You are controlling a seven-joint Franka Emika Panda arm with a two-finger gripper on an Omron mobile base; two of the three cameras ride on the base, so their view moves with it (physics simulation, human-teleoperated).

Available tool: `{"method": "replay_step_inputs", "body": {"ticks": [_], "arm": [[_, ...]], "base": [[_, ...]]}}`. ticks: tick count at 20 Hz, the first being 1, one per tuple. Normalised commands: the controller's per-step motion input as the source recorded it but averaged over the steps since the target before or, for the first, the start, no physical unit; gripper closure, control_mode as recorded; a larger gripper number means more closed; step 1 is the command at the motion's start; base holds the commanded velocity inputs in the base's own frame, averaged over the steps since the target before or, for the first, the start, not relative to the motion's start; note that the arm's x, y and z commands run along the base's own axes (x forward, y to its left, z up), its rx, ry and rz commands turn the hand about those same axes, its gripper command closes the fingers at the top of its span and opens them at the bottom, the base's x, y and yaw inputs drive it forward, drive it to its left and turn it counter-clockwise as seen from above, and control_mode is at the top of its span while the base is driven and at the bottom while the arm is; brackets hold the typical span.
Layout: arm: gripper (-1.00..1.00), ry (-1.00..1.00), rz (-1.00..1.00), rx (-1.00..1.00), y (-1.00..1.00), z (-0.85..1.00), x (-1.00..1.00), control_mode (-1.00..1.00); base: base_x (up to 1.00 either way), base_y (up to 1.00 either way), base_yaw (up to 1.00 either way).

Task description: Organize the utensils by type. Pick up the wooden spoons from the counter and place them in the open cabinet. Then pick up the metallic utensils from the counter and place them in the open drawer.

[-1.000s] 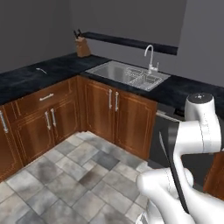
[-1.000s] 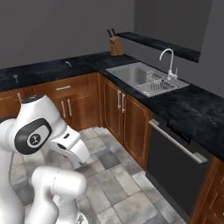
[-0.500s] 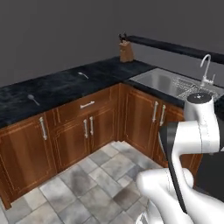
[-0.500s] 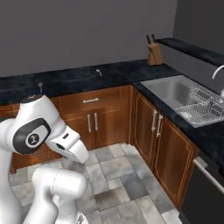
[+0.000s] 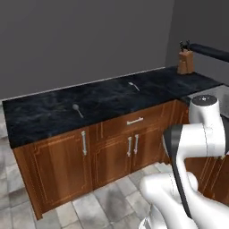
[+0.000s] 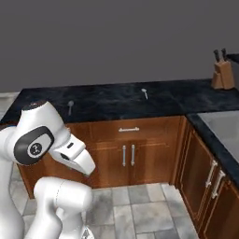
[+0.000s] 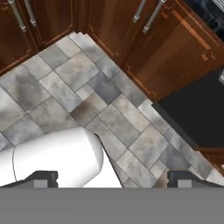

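Two grey metallic utensils, both spoons, lie on the black counter [image 5: 40, 117]. One spoon [image 5: 78, 110] [image 6: 70, 106] lies toward the left, the other spoon [image 5: 133, 86] [image 6: 144, 93] farther right near the back wall. The arm is folded close over the base, well short of the counter. In the hand view my gripper [image 7: 113, 178] points down at the tiled floor, its fingertips [image 7: 43, 177] far apart with nothing held. The wooden spoons, the open cabinet and the open drawer are out of view.
A closed drawer [image 5: 134, 120] and wooden cabinet doors [image 5: 62, 165] run under the counter. A knife block [image 5: 184, 62] [image 6: 222, 74] stands at the right corner, where a second counter run [image 6: 219, 135] turns toward me. Grey floor tiles [image 7: 52, 87] lie in front.
The whole picture has swung: the camera turned left, so the sink has slid off to the right and the counter with the two spoons now fills the middle. The gripper stays open.
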Motion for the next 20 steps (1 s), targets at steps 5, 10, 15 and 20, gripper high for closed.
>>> {"method": "replay_step_inputs", "body": {"ticks": [5,10,15,20], "arm": [[-1.00,0.00,0.00,0.00,0.00,0.00,0.00,1.00],[-1.00,0.00,0.00,0.00,0.00,0.00,0.00,1.00],[-1.00,0.00,0.00,0.00,0.00,0.00,0.00,1.00],[-1.00,0.00,0.00,0.00,0.00,0.00,0.00,1.00]], "base": [[1.00,0.06,0.42],[0.87,0.10,0.52],[0.61,0.27,0.51],[0.64,0.10,0.05]]}}
